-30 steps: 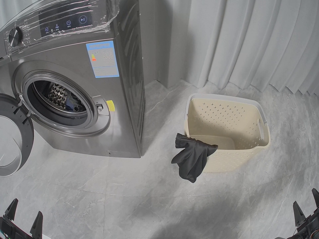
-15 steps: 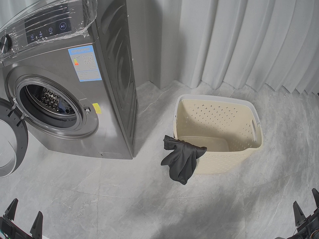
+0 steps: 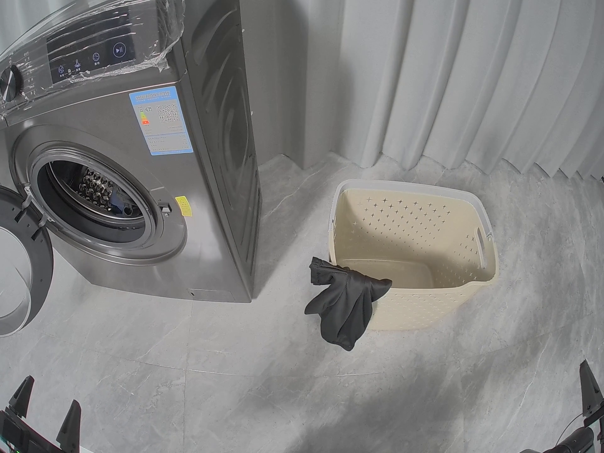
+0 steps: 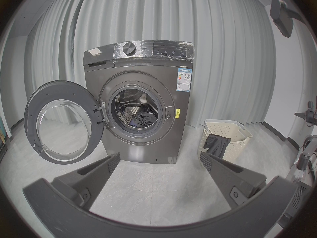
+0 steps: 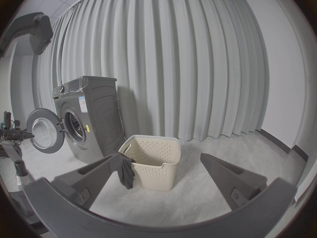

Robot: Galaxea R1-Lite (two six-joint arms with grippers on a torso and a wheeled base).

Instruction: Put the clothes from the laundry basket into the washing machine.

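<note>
one washing machine (image 3: 207, 158) is seen to the left of the laundry basket (image 3: 409, 185), well apart from it, with its one round door (image 4: 61, 85) swung open on the side away from the basket. at least one dark piece of clothing (image 4: 143, 119) is seen inside the drum; whether there is more cannot be told. one basket is counted, and its floor is seen bare. one dark garment (image 3: 346, 300) is draped over the basket's rim at the near corner on the machine's side; its long axis runs down the basket's outer wall toward the floor. two grippers are counted, both well short of the basket on the robot's side. the left gripper (image 3: 49, 397) is held with fingers spread and nothing between them, near-left of the basket. the right gripper (image 5: 159, 158) is likewise spread and unladen, near-right of the basket. the garment is judged to lie forward and between the two, somewhat nearer the right arm.
</note>
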